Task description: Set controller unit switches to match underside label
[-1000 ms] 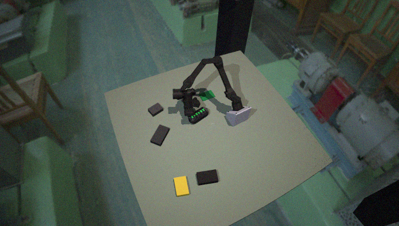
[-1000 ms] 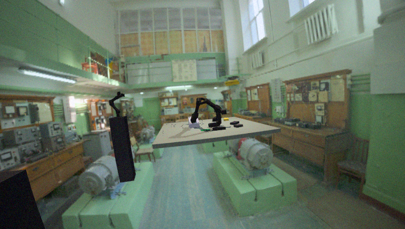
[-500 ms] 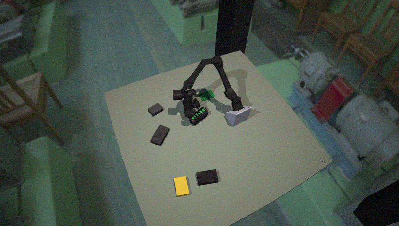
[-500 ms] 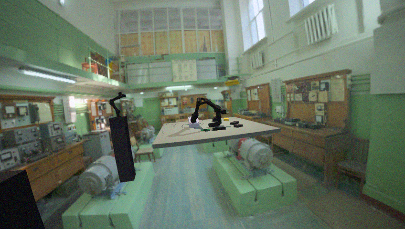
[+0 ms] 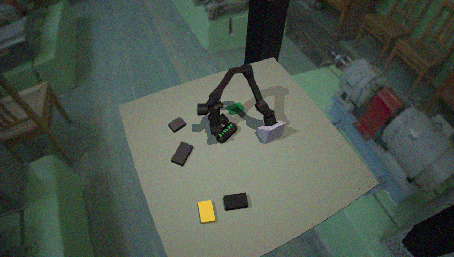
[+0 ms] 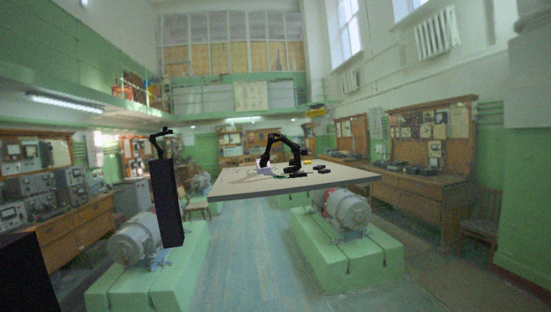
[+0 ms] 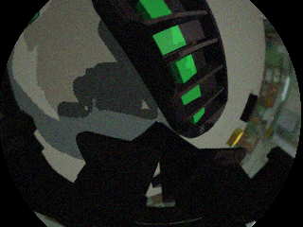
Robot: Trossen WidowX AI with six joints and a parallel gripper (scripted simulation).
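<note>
The dark grey controller unit (image 5: 229, 133) (image 7: 148, 57) stands on the bench with its switch side up, beside the arm's hand. Green switch ends show in a row along its top. In the wrist view it fills the upper middle and right, and its far end is cut off by the frame. I cannot tell each switch's setting, and its underside label is hidden. My gripper (image 5: 217, 132) (image 7: 158, 125) is shut with nothing between the fingers. Its tips are low, close beside the unit's near end; whether they touch it is unclear.
The pale wedge-shaped arm base (image 5: 274, 133) (image 6: 264, 166) stands on the bench (image 5: 286, 190). A green plate (image 5: 235, 108) lies behind the hand. Dark modules (image 5: 176, 124) (image 5: 182, 153) lie left; a black block (image 5: 235, 201) and yellow block (image 5: 206, 211) lie lower in the top view.
</note>
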